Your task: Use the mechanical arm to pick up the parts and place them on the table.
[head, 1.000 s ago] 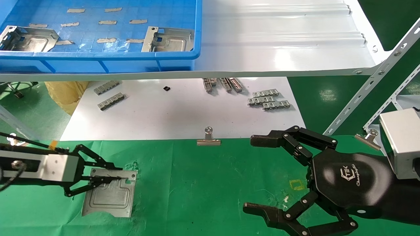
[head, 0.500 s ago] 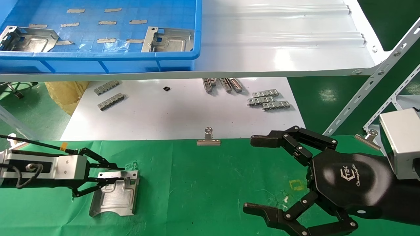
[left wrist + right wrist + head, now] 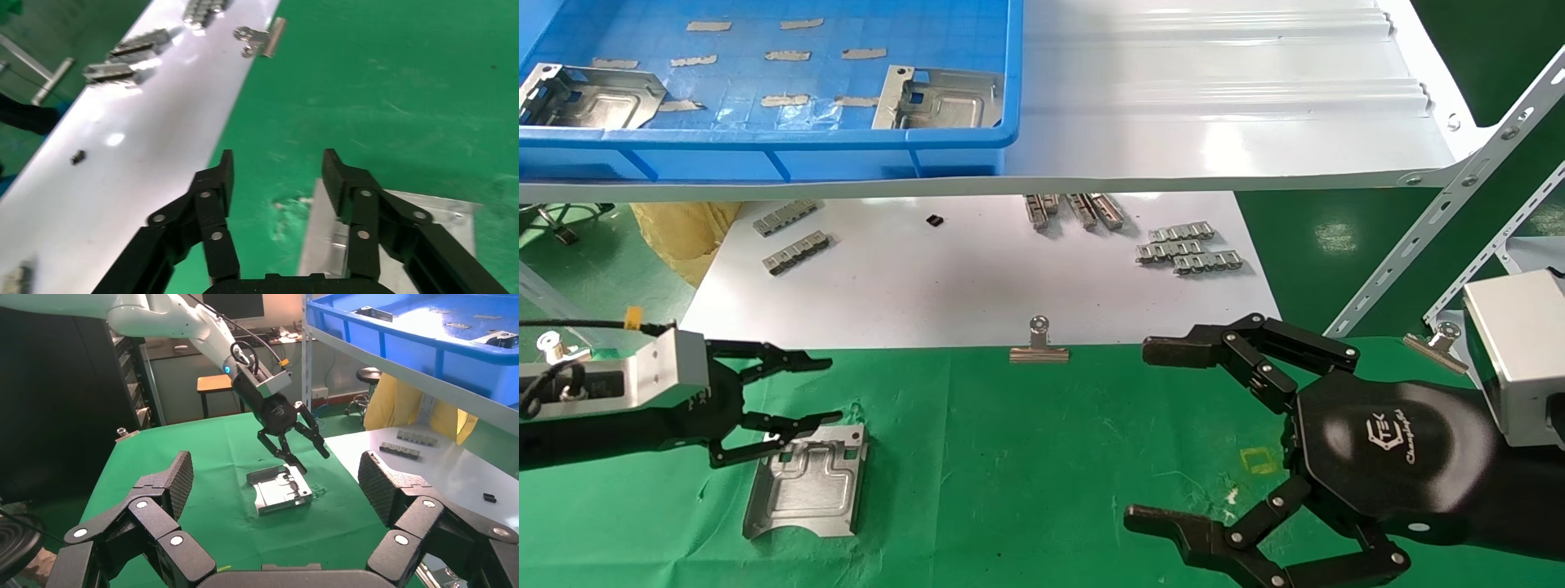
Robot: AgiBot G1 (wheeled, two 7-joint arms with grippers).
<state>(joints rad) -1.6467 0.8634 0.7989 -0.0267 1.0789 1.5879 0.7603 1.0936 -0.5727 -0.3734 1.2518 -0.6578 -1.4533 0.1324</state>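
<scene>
A silver stamped part (image 3: 807, 482) lies flat on the green table (image 3: 1026, 457) at the left; it also shows in the left wrist view (image 3: 398, 245) and the right wrist view (image 3: 281, 490). My left gripper (image 3: 821, 390) is open and empty, just above the part's far edge; in its own view (image 3: 278, 177) the jaws stand wide apart. Two more parts (image 3: 597, 96) (image 3: 940, 100) lie in the blue crate (image 3: 764, 147) on the upper shelf. My right gripper (image 3: 1144, 433) is open and empty, parked over the table at the right.
A glossy white board (image 3: 944, 286) behind the cloth carries small ridged metal strips (image 3: 1187, 253) (image 3: 793, 237). A binder clip (image 3: 1039, 343) sits at the board's front edge, another (image 3: 1438, 341) at the right. A white shelf (image 3: 1214, 106) and slotted struts (image 3: 1459, 196) stand above.
My left gripper let go of the part, opened, and still hovers just above its far edge. The part now lies flat on the cloth. The right arm has not moved.
</scene>
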